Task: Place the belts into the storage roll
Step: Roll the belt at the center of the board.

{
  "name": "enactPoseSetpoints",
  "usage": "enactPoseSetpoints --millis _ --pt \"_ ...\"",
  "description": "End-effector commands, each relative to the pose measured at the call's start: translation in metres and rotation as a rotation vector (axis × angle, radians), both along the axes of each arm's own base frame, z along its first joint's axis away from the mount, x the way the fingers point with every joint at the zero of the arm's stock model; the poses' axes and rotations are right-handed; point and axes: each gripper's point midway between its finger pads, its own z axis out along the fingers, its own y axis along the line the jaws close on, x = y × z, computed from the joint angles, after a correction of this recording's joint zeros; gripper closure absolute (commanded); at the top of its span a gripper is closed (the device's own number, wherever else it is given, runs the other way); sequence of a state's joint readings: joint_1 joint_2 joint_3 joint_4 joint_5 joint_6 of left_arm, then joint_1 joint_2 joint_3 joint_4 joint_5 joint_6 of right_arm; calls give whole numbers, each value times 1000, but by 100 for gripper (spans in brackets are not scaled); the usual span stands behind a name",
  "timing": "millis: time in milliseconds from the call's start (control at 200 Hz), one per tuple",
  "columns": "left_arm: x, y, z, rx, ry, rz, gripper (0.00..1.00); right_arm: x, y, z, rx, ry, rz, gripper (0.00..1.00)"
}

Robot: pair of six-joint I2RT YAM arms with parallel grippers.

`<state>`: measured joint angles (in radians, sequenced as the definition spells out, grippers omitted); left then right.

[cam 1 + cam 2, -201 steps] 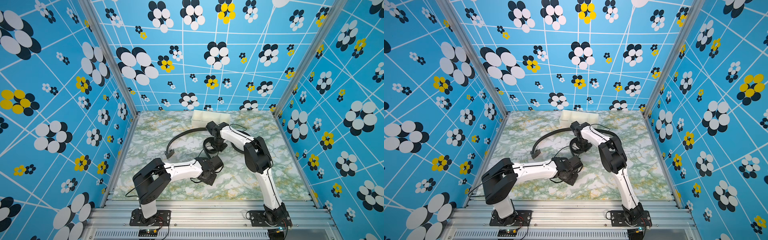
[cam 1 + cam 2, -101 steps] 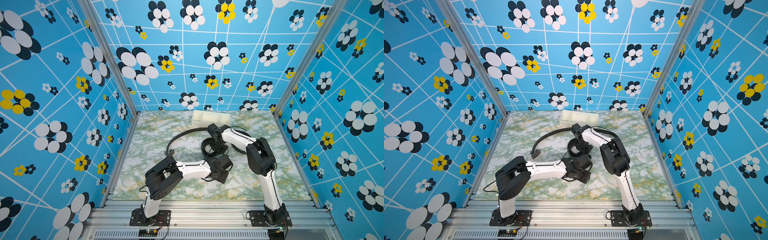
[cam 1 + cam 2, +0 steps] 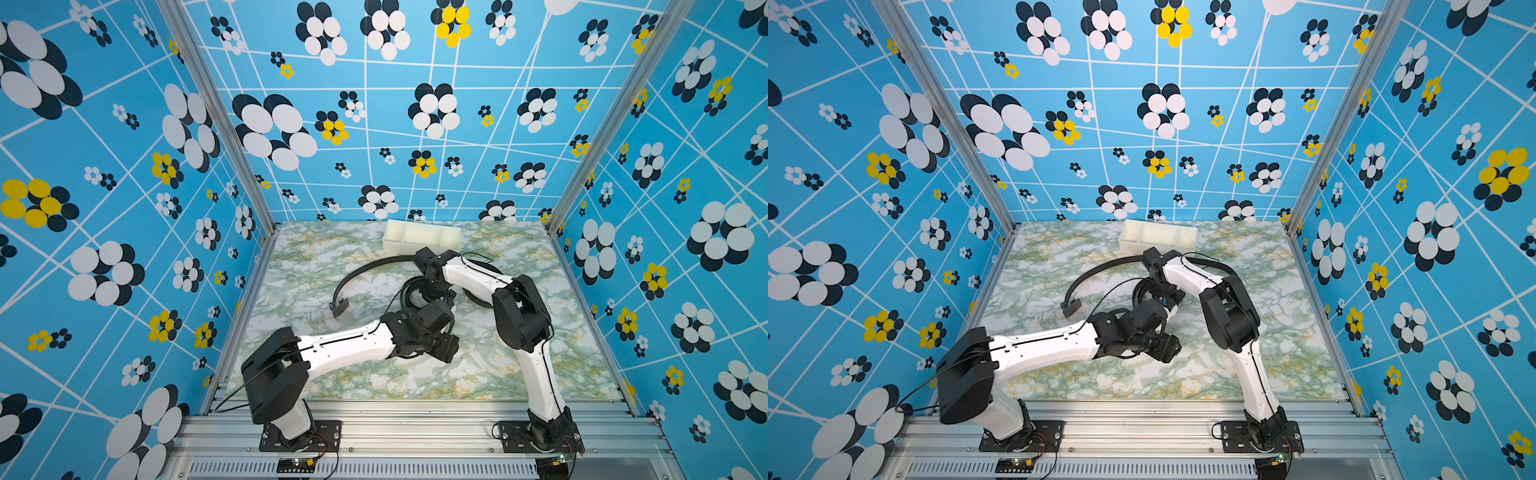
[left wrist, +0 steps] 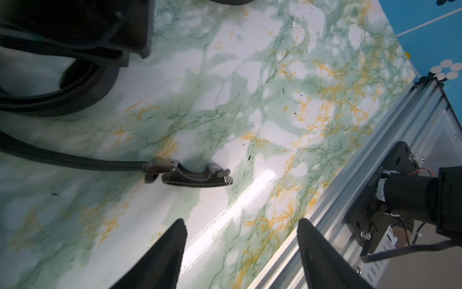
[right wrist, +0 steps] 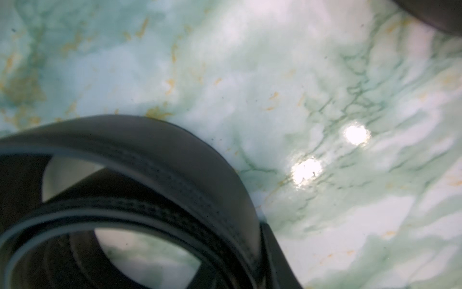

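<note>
Now hovering with left fingers [image 4: 170, 250] spread wide, facing a belt buckle [image 4: 195, 176] lying crosswise just ahead on the counter [image 4: 275, 100]; pinching the coiled belt [image 5: 175, 162] in right fingers [image 5: 275, 250], short of the storage roll [image 3: 399, 247].

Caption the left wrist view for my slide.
Open left pincer above the marble table, the black belt and its buckle lying ahead.

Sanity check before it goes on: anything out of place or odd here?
Yes. The belt is only part wound: a loose coil by the right arm's wrist, while its buckle end trails in a short tail over the table. The storage roll at the back wall holds no belt yet.
</note>
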<state>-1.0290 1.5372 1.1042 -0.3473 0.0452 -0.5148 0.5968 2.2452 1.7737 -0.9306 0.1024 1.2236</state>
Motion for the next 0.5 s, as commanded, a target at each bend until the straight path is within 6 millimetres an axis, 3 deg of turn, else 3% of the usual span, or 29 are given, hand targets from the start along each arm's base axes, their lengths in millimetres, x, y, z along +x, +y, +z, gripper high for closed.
enactPoseSetpoints --millis 0,95,170,495 --pt "36 85 7 66 -18 215 29 -33 0 -38 -37 142 -3 74" --pt "73 136 12 51 -33 333 30 -31 2 -37 -30 136 -7 74" --pt "100 154 9 57 -32 340 30 -28 4 -36 -24 132 -6 74" --pt "179 128 -23 39 -4 193 29 -22 12 -34 1 127 -19 75"
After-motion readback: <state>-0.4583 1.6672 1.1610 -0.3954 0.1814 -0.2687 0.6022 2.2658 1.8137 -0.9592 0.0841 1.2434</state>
